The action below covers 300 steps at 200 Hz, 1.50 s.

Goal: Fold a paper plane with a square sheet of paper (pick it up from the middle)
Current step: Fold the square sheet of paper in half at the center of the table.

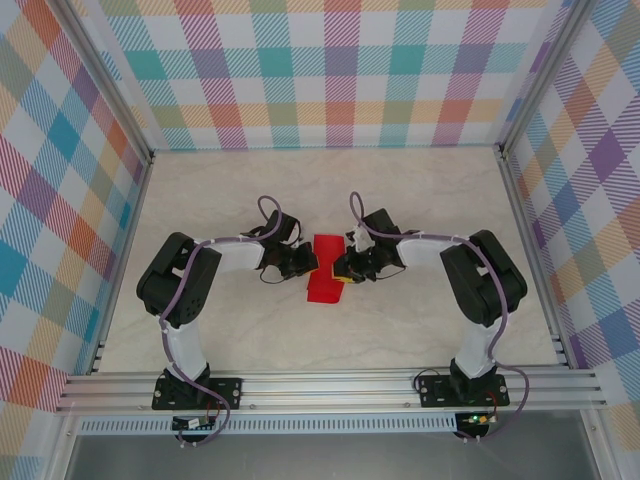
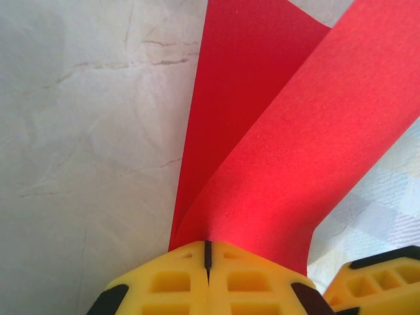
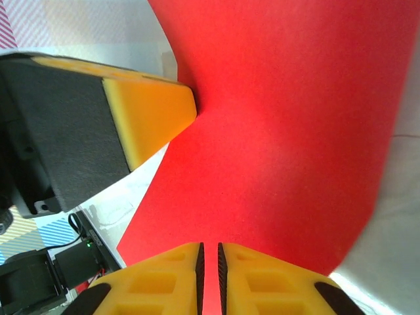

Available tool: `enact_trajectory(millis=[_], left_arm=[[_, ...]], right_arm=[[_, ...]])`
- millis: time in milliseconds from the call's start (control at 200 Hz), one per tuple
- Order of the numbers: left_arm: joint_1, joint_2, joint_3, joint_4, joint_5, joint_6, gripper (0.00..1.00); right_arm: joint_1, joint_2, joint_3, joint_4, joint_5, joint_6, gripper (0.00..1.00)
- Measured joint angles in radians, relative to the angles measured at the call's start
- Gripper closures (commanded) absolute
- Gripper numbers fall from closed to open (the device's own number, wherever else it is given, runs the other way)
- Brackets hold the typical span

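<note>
The square sheet of paper is bright red and sits between my two grippers at the table's middle, bent into a loose fold. My left gripper is shut on its left edge. In the left wrist view the paper rises from the closed jaw line of that gripper in two curling layers. My right gripper is at the paper's right side. In the right wrist view its fingers stand a narrow slit apart, and the flat red paper shows behind them and through the slit.
The pale marbled table is fenced by plaid walls on three sides, with an aluminium rail along the near edge. The left gripper's yellow fingertip touches the paper's edge close to my right fingers.
</note>
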Motion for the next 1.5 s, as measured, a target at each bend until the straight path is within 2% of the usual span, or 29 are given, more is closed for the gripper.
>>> enact_trajectory(millis=[360,660,910,1500], left_arm=[[0.0,0.001,0.0,0.001,0.0,0.0,1.0],[0.0,0.002,0.0,0.001,0.003,0.0,1.0],[0.0,0.002,0.0,0.001,0.003,0.0,1.0],[0.0,0.002,-0.002,0.003,0.003,0.0,1.0]], right_arm=[[0.005,0.052,-0.016,0.034,-0.005,0.011,0.84],[0.006,-0.023,-0.083,0.066,-0.018,0.047,0.82],[0.016,-0.021,-0.124,0.09,-0.011,0.056,0.84],[0.047,-0.078,-0.126,0.065,-0.002,0.049,0.83]])
